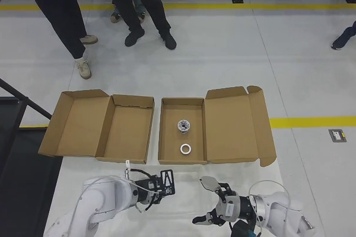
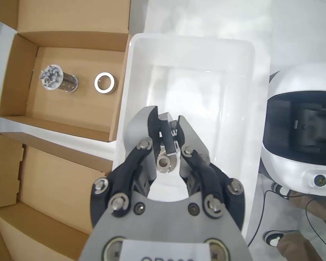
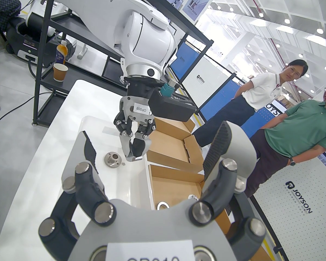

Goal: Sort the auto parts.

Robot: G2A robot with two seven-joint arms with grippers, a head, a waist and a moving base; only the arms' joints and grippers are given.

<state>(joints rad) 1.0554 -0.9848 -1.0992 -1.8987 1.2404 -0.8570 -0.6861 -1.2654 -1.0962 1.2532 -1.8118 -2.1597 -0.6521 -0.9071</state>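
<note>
Left gripper (image 2: 167,115): held over the flanged part (image 3: 112,158) in the tray (image 2: 190,39), likely for pickup; nearly closed.
Right gripper (image 3: 154,131): spread apart, kept aside.

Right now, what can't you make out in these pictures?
Left wrist view: the flanged metal part in the white tray is partly hidden behind the left gripper.
Right wrist view: the ring and the cylindrical part in the cardboard box are mostly covered by the right gripper.
Left wrist view: the other box is cut off by the picture's edges.
</note>
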